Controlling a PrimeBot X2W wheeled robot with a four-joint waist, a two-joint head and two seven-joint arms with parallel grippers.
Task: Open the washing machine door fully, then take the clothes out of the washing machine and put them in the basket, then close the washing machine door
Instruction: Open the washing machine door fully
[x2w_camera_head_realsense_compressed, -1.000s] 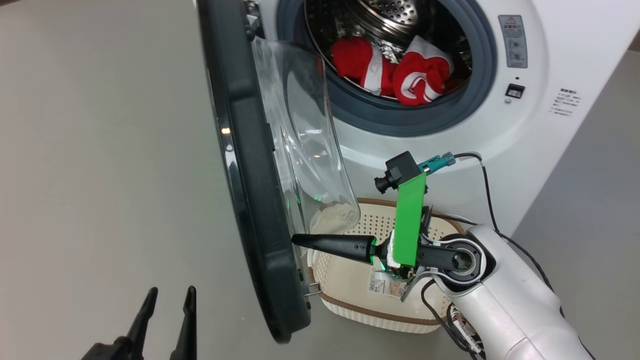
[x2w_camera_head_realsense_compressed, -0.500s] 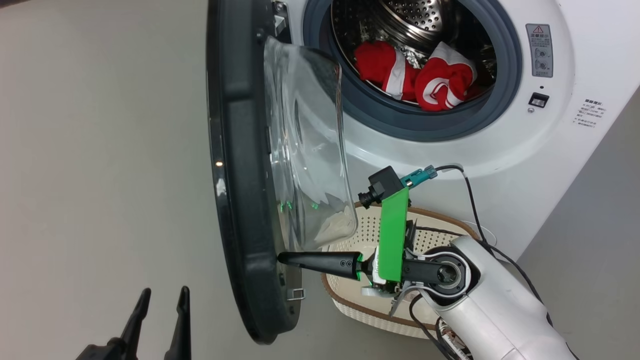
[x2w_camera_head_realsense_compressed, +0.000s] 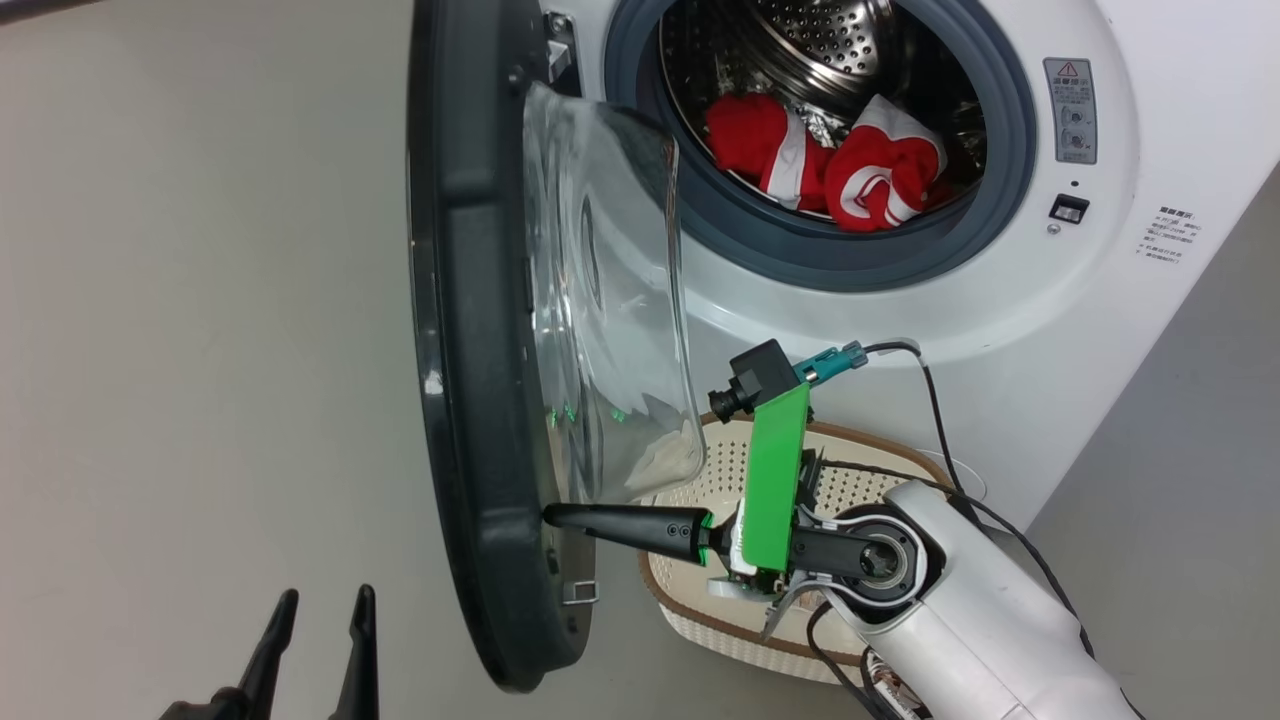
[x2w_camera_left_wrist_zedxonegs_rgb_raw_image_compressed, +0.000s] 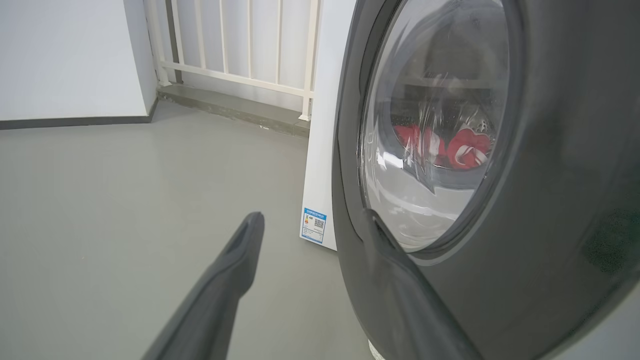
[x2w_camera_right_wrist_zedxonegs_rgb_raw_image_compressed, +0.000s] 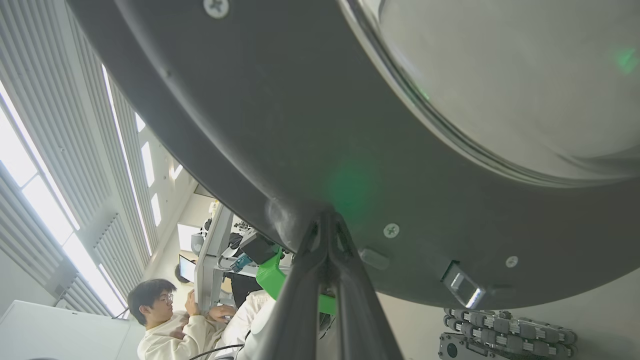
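The right claw (x2w_camera_right_wrist_zedxonegs_rgb_raw_image_compressed: 326, 217), fingers pressed together, touches the washing machine door (x2w_camera_right_wrist_zedxonegs_rgb_raw_image_compressed: 300, 125) rim.

We had the washing machine door (x2w_camera_head_realsense_compressed: 470, 400) swung out at the left of the washing machine (x2w_camera_head_realsense_compressed: 1100, 300), edge-on to us. The clothes (x2w_camera_head_realsense_compressed: 850, 170) lay inside the drum (x2w_camera_head_realsense_compressed: 830, 40), low and toward its front. The basket (x2w_camera_head_realsense_compressed: 700, 615) sat on the floor (x2w_camera_head_realsense_compressed: 200, 300) before the machine, right of the door, partly behind our right arm (x2w_camera_head_realsense_compressed: 1000, 630). Our right gripper (x2w_camera_head_realsense_compressed: 550, 516) touched the door's inner side near its lower edge. Our left gripper (x2w_camera_head_realsense_compressed: 326, 594) stood apart on its outer side.
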